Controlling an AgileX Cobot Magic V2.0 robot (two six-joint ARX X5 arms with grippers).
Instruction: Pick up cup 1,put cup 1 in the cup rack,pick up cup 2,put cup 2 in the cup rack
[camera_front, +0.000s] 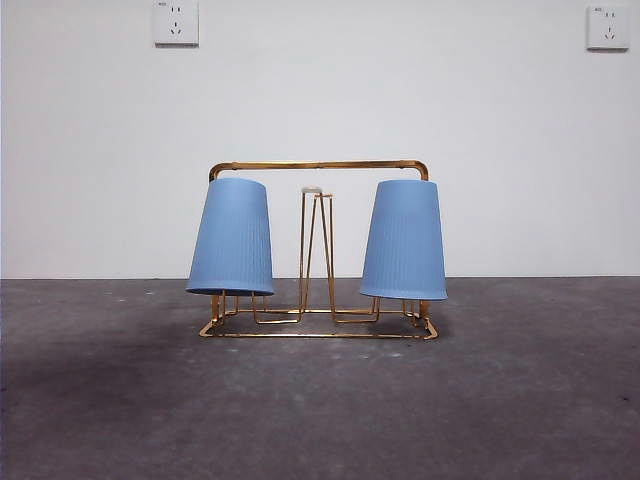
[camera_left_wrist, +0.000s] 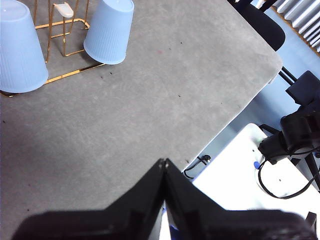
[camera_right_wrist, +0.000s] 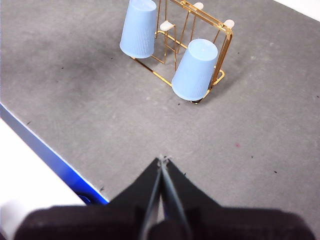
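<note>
both blue cups, the left cup (camera_front: 232, 237) and right cup (camera_front: 403, 240), hang upside down on the cup rack (camera_front: 318, 166); the left gripper (camera_left_wrist: 164, 162) and right gripper (camera_right_wrist: 161, 160) are closed, empty, well apart from it.

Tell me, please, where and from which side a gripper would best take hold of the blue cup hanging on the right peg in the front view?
Probably the ribbed side wall of the right cup, about mid-height, approached from the open outer side. It hangs upside down, slightly tilted, on a peg of the cup rack, so the rim faces down and the top bar runs close by its closed base. Lift upward along the peg.
</note>
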